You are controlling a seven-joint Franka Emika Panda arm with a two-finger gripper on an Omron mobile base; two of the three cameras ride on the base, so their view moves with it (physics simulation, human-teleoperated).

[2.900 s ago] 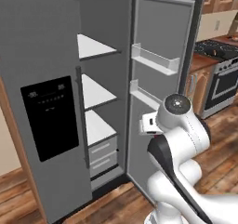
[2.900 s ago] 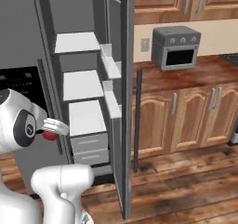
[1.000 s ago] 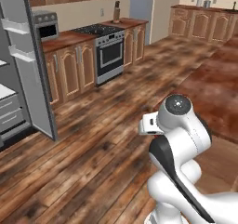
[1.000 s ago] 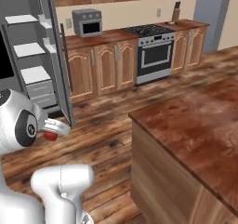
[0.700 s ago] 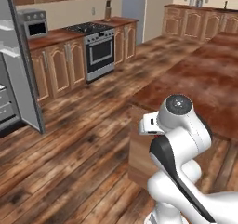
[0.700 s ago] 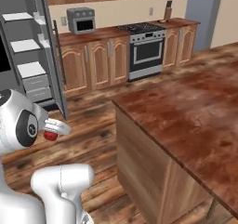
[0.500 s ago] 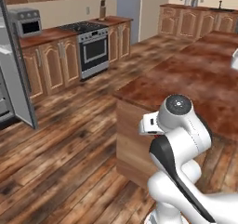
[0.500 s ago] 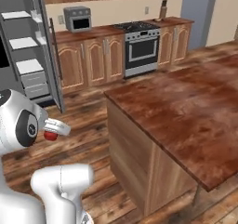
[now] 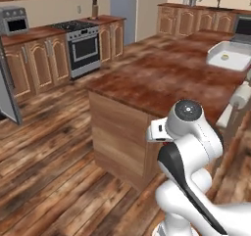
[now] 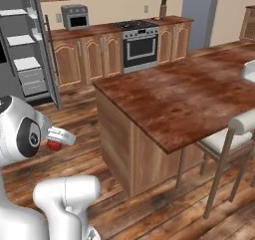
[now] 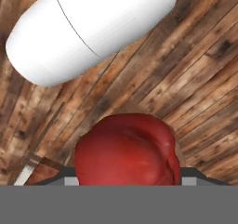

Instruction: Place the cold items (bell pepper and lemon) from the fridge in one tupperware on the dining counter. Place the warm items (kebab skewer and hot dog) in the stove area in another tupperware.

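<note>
Gripper (image 11: 126, 179) clamped on pepper (image 11: 126, 154), tabletop (image 10: 184, 97) at two o'clock. Could slip out on the swing toward tupperware (image 9: 229, 55).

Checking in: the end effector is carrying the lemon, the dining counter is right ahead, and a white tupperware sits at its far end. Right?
One thing is off: the end effector carries the red bell pepper, not the lemon, as the hand view shows. The rest holds: the dining counter is right ahead, and a white tupperware sits at its far end.
</note>
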